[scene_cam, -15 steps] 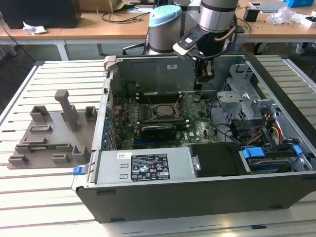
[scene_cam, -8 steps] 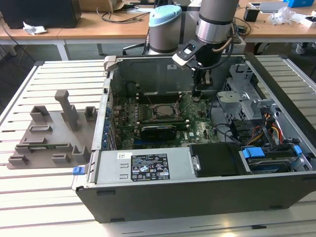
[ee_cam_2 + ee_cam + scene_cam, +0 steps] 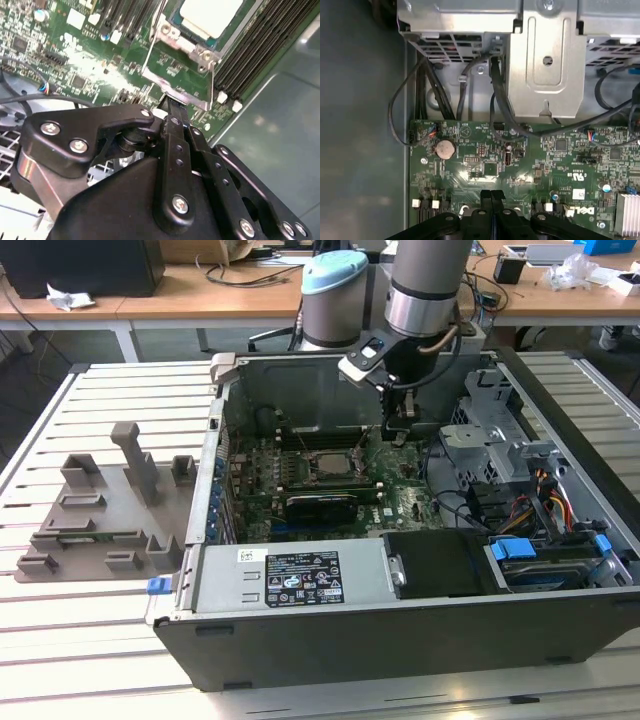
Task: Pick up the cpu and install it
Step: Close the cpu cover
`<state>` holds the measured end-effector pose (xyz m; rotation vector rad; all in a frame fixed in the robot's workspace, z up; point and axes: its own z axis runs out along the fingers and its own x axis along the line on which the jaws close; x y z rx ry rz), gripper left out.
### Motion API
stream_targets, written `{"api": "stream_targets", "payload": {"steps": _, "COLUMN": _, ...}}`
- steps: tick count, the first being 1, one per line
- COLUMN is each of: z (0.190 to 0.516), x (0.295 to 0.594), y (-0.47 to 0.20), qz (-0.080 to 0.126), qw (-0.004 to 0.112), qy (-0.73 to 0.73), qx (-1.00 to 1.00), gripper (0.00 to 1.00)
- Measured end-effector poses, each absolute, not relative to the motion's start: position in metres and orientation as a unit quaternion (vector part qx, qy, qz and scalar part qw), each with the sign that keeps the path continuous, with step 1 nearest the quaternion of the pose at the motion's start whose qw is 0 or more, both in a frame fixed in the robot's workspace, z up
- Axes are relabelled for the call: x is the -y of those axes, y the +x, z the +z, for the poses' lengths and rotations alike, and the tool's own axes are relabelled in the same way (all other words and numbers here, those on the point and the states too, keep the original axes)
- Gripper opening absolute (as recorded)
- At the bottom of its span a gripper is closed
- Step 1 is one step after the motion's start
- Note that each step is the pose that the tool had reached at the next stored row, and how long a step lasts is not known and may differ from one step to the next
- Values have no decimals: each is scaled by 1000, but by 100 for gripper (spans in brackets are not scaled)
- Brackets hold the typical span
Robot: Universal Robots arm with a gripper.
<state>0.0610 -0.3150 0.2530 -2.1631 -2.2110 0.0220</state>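
Nearest in the exterior view is the dark wall of the open computer case (image 3: 400, 640), which lies on its side on a white slatted counter (image 3: 80, 660). Just behind that wall sits the power supply (image 3: 300, 578) with its white-labelled plate. On the exterior view's left, a grey moulded fixture (image 3: 100, 510) rests on the counter beside the case. Further in lies the green motherboard (image 3: 400, 495). The cpu (image 3: 325, 464) sits flat in the middle of it, and in the second wrist view its pale metal top (image 3: 210, 14) lies inside the socket frame (image 3: 172, 35), next to the black memory slots (image 3: 250, 55). The hand (image 3: 400, 435) hangs over the board just beside the socket, on the exterior view's right. In both wrist views its fingers (image 3: 172, 102) (image 3: 492, 195) are pressed together with nothing between them, their tips at the frame's edge; whether they touch it I cannot tell. Beyond the case stand wooden desks (image 3: 200, 290)
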Motion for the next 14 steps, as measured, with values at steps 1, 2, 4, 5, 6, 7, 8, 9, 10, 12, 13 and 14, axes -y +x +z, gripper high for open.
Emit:
{"api": "stream_targets", "payload": {"steps": 1, "z": 253, "x": 315, "y": 57, "qz": 7, "qw": 24, "qy": -699, "qx": 715, "gripper": 11}}
{"api": "stream_targets", "payload": {"steps": 2, "z": 253, "x": 315, "y": 53, "qz": 7, "qw": 24, "qy": -699, "qx": 715, "gripper": 11}}
{"api": "stream_targets", "payload": {"steps": 4, "z": 253, "x": 315, "y": 46, "qz": 7, "qw": 24, "qy": -699, "qx": 715, "gripper": 11}}
{"api": "stream_targets", "payload": {"steps": 5, "z": 253, "x": 315, "y": 44, "qz": 7, "qw": 24, "qy": -699, "qx": 715, "gripper": 11}}
{"api": "stream_targets", "payload": {"steps": 6, "z": 253, "x": 315, "y": 41, "qz": 7, "qw": 24, "qy": -699, "qx": 715, "gripper": 11}}
{"api": "stream_targets", "payload": {"steps": 7, "z": 253, "x": 315, "y": 39, "qz": 7, "qw": 24, "qy": -699, "qx": 715, "gripper": 11}}
{"api": "stream_targets", "payload": {"steps": 8, "z": 253, "x": 315, "y": 36, "qz": 7, "qw": 24, "qy": -699, "qx": 715, "gripper": 11}}
{"api": "stream_targets", "payload": {"steps": 9, "z": 253, "x": 315, "y": 35, "qz": 7, "qw": 24, "qy": -699, "qx": 715, "gripper": 11}}
{"api": "stream_targets", "payload": {"steps": 10, "z": 253, "x": 315, "y": 32, "qz": 7, "qw": 24, "qy": -699, "qx": 715, "gripper": 11}}
{"api": "stream_targets", "payload": {"steps": 12, "z": 253, "x": 315, "y": 28, "qz": 7, "qw": 24, "qy": -699, "qx": 715, "gripper": 11}}
{"api": "stream_targets", "payload": {"steps": 13, "z": 253, "x": 315, "y": 27, "qz": 7, "qw": 24, "qy": -699, "qx": 715, "gripper": 11}}
{"api": "stream_targets", "payload": {"steps": 14, "z": 253, "x": 315, "y": 25, "qz": 7, "qw": 24, "qy": -699, "qx": 715, "gripper": 11}}
